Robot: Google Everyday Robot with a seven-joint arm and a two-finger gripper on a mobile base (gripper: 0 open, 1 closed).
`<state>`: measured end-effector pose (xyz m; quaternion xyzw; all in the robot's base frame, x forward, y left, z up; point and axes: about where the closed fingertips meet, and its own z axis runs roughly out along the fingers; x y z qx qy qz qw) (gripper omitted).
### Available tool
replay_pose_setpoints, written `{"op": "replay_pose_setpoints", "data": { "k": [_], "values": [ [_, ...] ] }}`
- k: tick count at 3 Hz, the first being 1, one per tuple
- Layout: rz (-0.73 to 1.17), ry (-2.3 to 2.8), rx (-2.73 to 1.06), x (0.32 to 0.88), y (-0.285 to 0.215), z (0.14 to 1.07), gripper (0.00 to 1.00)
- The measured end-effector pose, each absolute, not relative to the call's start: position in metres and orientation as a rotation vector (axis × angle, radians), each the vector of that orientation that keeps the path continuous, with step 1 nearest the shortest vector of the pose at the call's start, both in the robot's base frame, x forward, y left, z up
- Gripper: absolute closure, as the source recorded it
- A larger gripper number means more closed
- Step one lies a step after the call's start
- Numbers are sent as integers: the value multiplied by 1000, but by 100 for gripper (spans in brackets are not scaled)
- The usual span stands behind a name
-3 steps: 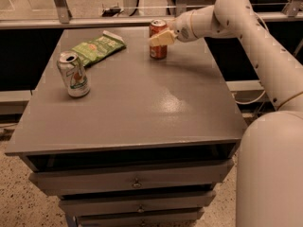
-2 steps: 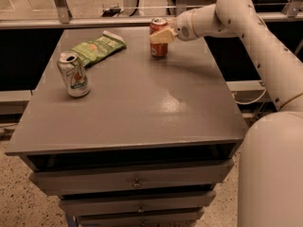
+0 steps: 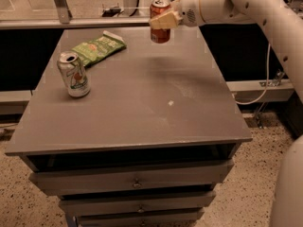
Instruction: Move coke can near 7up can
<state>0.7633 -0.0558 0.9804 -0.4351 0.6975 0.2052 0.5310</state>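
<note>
The gripper (image 3: 161,21) is reaching in from the right over the far edge of the tabletop (image 3: 142,103), and its tan fingers (image 3: 165,20) are clamping around the middle of the coke can (image 3: 160,8). The coke can is staying upright in that grip and appears to be hanging well clear of the surface. The white arm (image 3: 246,4) is stretching away to the upper right. The 7up can (image 3: 73,74) is standing near the left edge, well apart from the coke can, with a green chip bag (image 3: 98,48) lying flat just behind it. Drawers (image 3: 135,181) are showing below the tabletop.
</note>
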Motion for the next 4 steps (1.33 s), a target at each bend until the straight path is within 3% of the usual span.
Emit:
{"op": "replay_pose_setpoints", "data": {
  "k": [2, 4],
  "values": [
    [570, 1653, -1058, 740, -27, 973, 100],
    [833, 1565, -1150, 700, 69, 948, 100]
  ]
}}
